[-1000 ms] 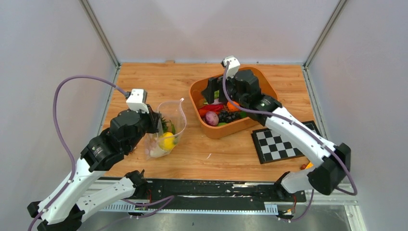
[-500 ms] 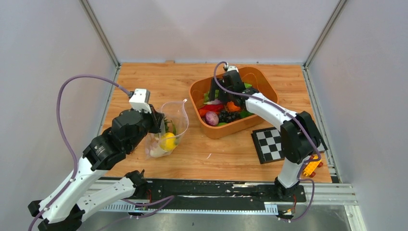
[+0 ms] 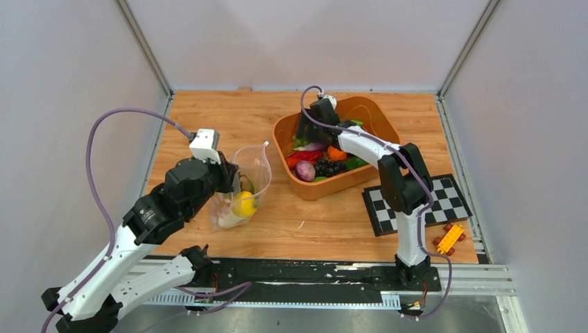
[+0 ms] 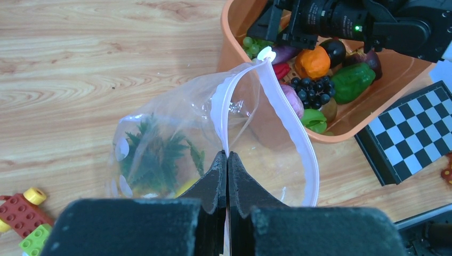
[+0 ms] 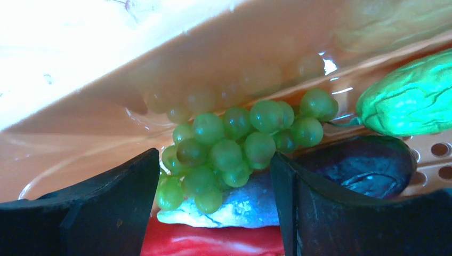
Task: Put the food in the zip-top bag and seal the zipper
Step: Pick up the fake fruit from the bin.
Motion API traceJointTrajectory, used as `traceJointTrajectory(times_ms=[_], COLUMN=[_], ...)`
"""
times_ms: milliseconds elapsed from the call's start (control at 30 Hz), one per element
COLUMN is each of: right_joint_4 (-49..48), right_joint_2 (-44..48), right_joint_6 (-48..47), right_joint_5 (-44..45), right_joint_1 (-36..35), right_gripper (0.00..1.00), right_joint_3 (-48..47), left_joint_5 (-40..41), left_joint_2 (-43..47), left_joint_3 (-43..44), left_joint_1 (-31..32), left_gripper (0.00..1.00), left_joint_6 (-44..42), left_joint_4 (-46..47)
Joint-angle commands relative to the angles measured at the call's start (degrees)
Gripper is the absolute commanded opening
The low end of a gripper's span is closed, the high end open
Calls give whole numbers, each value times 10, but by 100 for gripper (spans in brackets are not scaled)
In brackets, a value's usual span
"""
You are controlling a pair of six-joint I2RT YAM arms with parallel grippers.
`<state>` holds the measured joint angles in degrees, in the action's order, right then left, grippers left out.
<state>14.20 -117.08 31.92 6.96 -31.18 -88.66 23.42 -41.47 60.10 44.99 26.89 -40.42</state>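
Inside the tub [image 5: 80, 106], the right gripper [image 5: 214, 165] straddles green grapes [image 5: 234, 141] with jaws apart, while the left gripper [image 4: 227, 160] clamps the bag [image 4: 176, 122] by its rim.

Right end effector [image 5: 213, 176] has dropped into the orange plastic tub's [image 3: 371, 109] far-left corner, jaws apparently straddling the green toy grape bunch [image 5: 240, 141]. Its elbow swung inward, uncovering the chequered black-and-white mat [image 3: 416, 205] and yellow-red toy block [image 3: 449, 238].

A wooden table [image 3: 208, 118] carries the zip-top bag [image 3: 253, 166], its rim clamped in the left gripper [image 4: 227, 157] jaws, and an orange tub [image 3: 333, 189] surrounding the right gripper [image 5: 216, 165] jaws; a checkerboard mat [image 3: 444, 201] and yellow-red toy blocks [image 3: 449, 238] lie well behind those
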Motion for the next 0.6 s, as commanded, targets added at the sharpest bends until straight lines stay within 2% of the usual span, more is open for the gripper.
traceJointTrajectory(times_ms=[0,33,133,300,367,467,567], right_joint_4=[40,38,17,5,-12,-38,-52], right_joint_2=[-27,-28,-18,4,20,38,57], right_joint_6=[14,14,17,9,6,5,12], right_joint_5=[-6,-8,-12,-19,-29,-59,-111], right_joint_1=[0,0,1,2,5,13,26], right_gripper=[74,72,51,41,28,14,6], right_joint_3=[-31,-23,4,37,55,80,95], left_joint_5=[5,6,5,0,-1,-3,-7], left_joint_2=[6,5,7,6,6,6,7], left_joint_3=[2,1,1,1,1,1,0], left_joint_1=[-1,-1,-1,-1,-1,-1,-1], left_gripper=[1,1,1,1,1,1,1], left_joint_6=[0,1,2,2,3,4,7], left_joint_4=[21,20,21,24,26,27,26])
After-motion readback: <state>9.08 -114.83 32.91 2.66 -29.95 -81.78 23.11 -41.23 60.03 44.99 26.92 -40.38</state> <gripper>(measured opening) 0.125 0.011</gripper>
